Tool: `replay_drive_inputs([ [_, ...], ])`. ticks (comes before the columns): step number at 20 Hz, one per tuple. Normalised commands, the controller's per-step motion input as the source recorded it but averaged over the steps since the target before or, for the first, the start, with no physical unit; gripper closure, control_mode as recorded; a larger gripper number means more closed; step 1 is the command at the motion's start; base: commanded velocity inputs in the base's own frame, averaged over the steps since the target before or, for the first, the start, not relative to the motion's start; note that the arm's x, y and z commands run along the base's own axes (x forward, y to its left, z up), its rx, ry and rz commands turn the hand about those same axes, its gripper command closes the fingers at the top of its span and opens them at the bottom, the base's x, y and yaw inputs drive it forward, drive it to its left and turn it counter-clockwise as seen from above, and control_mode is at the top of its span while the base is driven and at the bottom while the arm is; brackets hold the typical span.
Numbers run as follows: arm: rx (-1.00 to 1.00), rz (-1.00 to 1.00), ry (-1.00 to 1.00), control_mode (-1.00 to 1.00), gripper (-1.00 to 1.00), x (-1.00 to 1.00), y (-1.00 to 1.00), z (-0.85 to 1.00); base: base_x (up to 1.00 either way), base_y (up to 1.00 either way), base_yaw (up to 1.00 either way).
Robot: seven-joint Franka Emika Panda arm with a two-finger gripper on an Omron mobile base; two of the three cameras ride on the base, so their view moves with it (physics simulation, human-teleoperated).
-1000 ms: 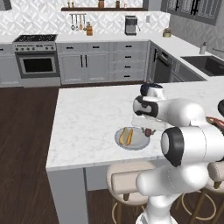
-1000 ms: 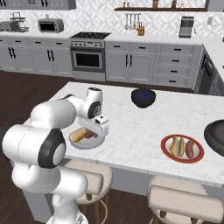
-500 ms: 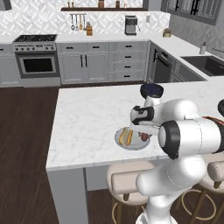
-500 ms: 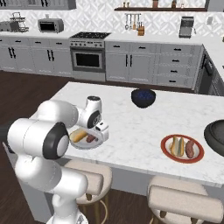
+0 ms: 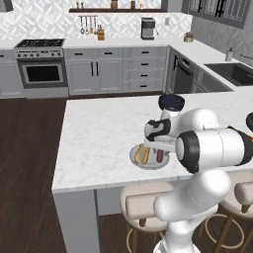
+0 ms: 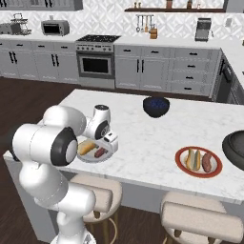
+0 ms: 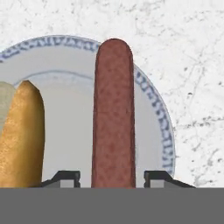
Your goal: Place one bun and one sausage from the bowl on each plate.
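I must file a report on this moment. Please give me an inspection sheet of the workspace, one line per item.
Surface: white marble island counter.
Job's things: grey plate holds a bun and a sausage; red-rimmed plate holds a bun and a sausage; wide dark bowl at the counter's right end.
Clutter: small dark bowl with blue contents.
Gripper: gripper over the grey plate, jaws apart on either side of the sausage, not pressing it.
Cables: nothing seen.
Surroundings: oven, grey cabinets, stools.
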Motion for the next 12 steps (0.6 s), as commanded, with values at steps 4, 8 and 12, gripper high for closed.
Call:
replay_drive_inputs([
  [4,0.0,0.0,-0.01,-1.0,-1.0,-0.1,-0.03,0.34,0.0,0.0,0.0],
  [8,0.01,0.0,-0.2,-1.0,-1.0,-0.83,-0.06,0.95,0.0,0.0,0.0],
  [12,0.0,0.0,-0.19,-1.0,-1.0,-1.0,-0.06,1.0,0.0,0.0,0.0],
])
